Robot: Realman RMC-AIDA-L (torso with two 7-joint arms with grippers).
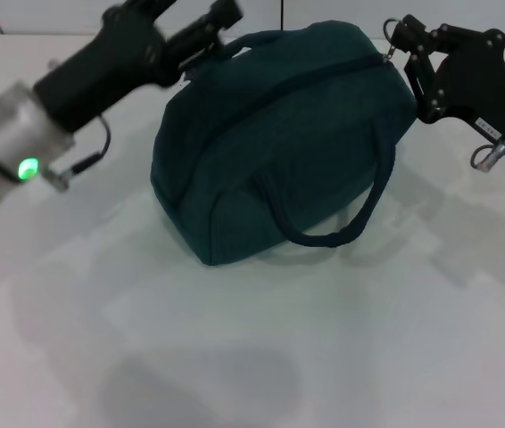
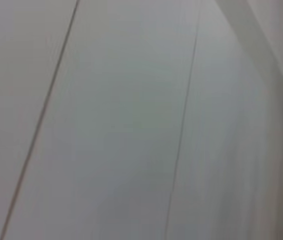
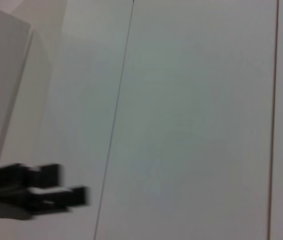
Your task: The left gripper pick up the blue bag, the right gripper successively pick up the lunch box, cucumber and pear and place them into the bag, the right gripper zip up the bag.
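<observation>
The blue bag [image 1: 279, 152] rests on the white table, leaning, with its zip line running closed along the top. One handle [image 1: 360, 214] hangs down the near side. My left gripper [image 1: 221, 27] is at the bag's far upper left corner, by the far handle, and shows blurred. My right gripper [image 1: 392, 46] is at the zip's right end, shut on the small zipper pull [image 1: 386, 56]. My left gripper's dark fingers show blurred in the right wrist view. The lunch box, cucumber and pear are not in view.
The white table [image 1: 324, 339] stretches in front of the bag. The left wrist view shows only pale wall panels [image 2: 131, 120], and the right wrist view looks at similar panels [image 3: 191, 100].
</observation>
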